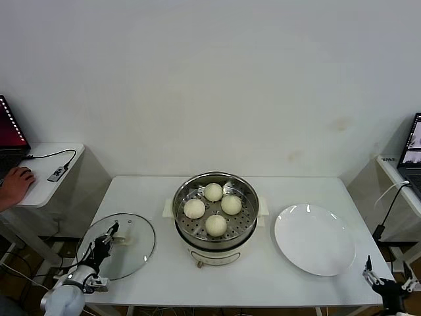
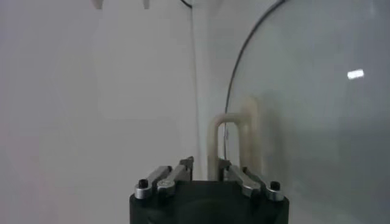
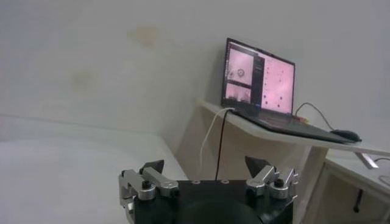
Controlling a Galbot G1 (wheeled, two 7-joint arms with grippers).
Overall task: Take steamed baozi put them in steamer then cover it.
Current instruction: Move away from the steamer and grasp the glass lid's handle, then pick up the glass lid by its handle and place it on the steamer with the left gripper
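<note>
Four steamed baozi [image 1: 213,191] lie on the perforated tray inside the steamer [image 1: 176,205] at the table's middle. The cover [image 1: 135,255] lies flat on the table to the steamer's left, its cream handle [image 1: 123,239] at its centre. My left gripper [image 1: 110,234] is at that handle. In the left wrist view the narrow fingers [image 2: 205,167] are closing around one leg of the arched handle [image 2: 234,122], with the cover's glass [image 2: 317,122] beyond. My right gripper [image 1: 388,275] hangs open and empty off the table's front right corner; it also shows in the right wrist view [image 3: 207,167].
A flat white plate [image 1: 314,238] lies right of the steamer. A side table at the left carries a person's hand [image 1: 16,184] and a cable. A side table at the right carries a laptop [image 3: 259,82] with cables hanging down.
</note>
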